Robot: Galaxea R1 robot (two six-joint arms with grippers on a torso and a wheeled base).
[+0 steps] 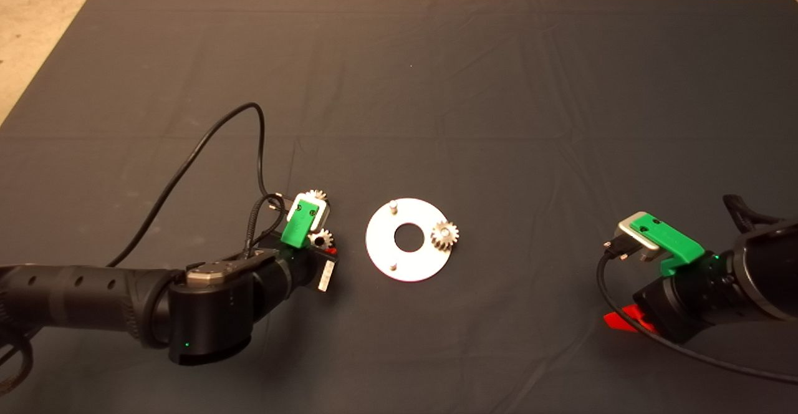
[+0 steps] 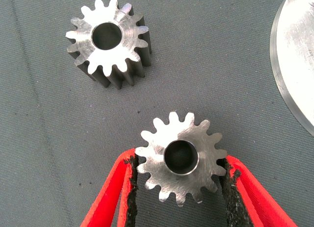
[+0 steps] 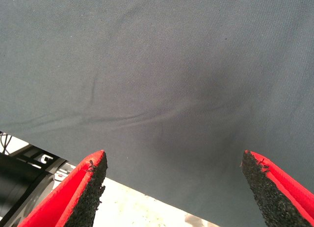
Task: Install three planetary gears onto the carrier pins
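The round silver disc (image 1: 408,258) lies mid-mat with the carrier pins standing on it; two bare pins (image 1: 393,205) (image 1: 393,267) show. One planetary gear (image 1: 445,235) sits on the disc's right side. Two more gears lie on the mat left of the disc. My left gripper (image 1: 324,247) is shut on the nearer gear (image 2: 196,188), its pads (image 2: 131,188) touching the teeth on both sides. The other loose gear (image 2: 125,58) lies free beyond it, also in the head view (image 1: 318,196). The disc's edge (image 2: 294,55) shows in the left wrist view. My right gripper (image 3: 174,188) is open and empty.
The right arm (image 1: 717,277) rests at the mat's lower right, its red finger (image 1: 623,322) low over the mat. A black cable (image 1: 206,146) loops above the left arm. The mat's edge and pale floor (image 3: 147,210) show in the right wrist view.
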